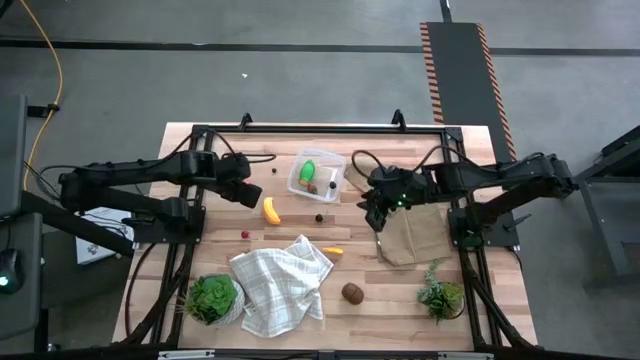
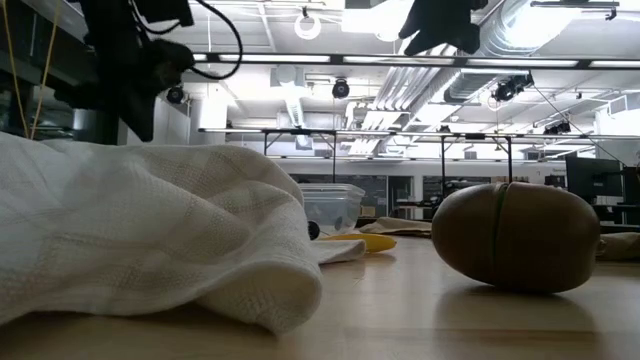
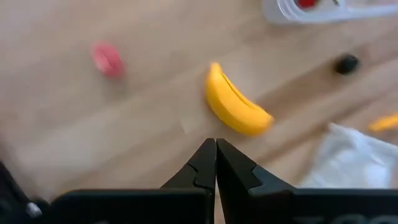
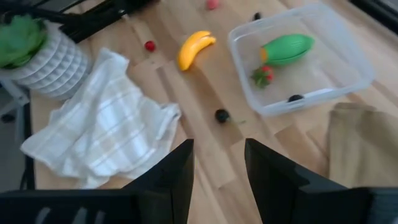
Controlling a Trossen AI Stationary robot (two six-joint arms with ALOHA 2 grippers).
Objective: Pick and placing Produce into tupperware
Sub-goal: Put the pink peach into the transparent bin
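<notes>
My left end effector (image 3: 216,163), fingers pressed shut, hovered just left of the banana (image 1: 271,209), whose long axis ran near-to-far; my right end effector (image 4: 217,163) stood half-open, empty.

- The surface (image 1: 480,310) is pale wood with visible plank grain and a soft matt sheen.
- The tupperware (image 4: 348,62) is clear, thin plastic, smooth, with slightly glossy walls.
- The banana (image 3: 236,109) looks like smooth yellow plastic with a low shine.
- The green piece (image 4: 287,48) in the tupperware is glossy moulded plastic.
- The kiwi-like oval (image 2: 515,236) is brown and matt, with a seam around its middle.
- The white checked cloth (image 4: 106,124) is soft, woven, crumpled fabric.
- A tan cloth (image 4: 364,146) looks coarse and matt.
- The right tool (image 4: 217,165) has dark, matt plastic fingers (image 4: 171,171); the left tool (image 3: 216,163) looks the same.
- The plant pot (image 4: 53,62) is white and ribbed.
</notes>
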